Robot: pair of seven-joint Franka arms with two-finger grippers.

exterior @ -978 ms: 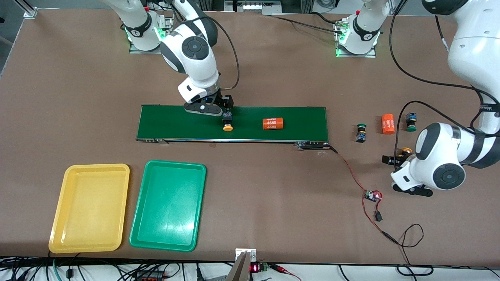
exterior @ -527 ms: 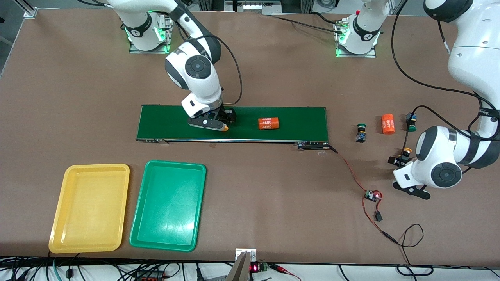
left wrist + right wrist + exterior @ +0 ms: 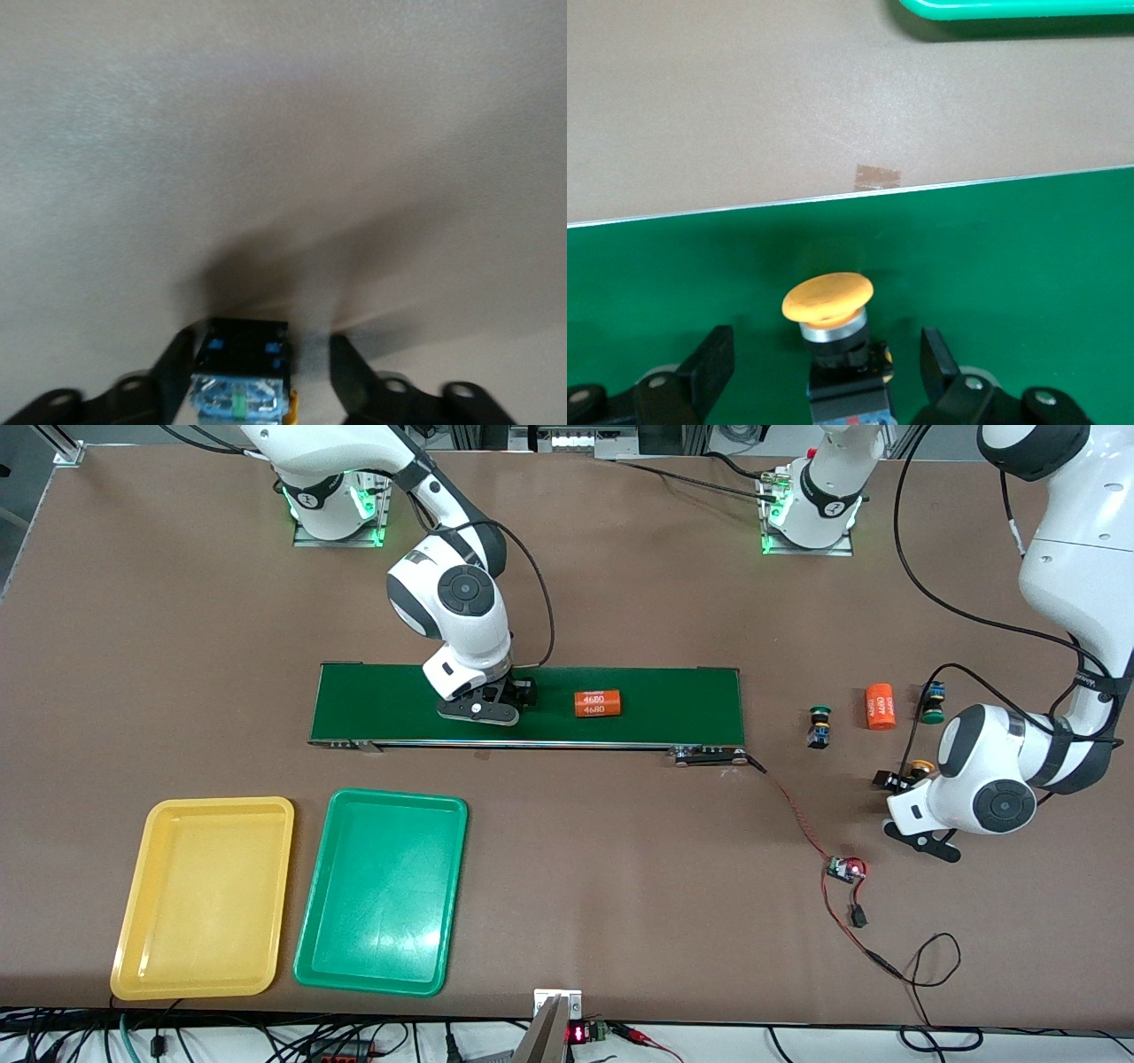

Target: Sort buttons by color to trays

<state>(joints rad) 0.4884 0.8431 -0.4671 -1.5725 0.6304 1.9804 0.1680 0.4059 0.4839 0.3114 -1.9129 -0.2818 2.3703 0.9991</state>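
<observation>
The table carries one conveyor belt. Two trays, yellow tray and green tray, lie nearer the camera toward the right arm's end. The right gripper is low over the belt, fingers wide, one yellow button between them, untouched. The left gripper, low at the left arm's end, is spread around the second yellow button, a gap showing beside one finger. Two orange cylinders: one on the belt, one between two green buttons.
</observation>
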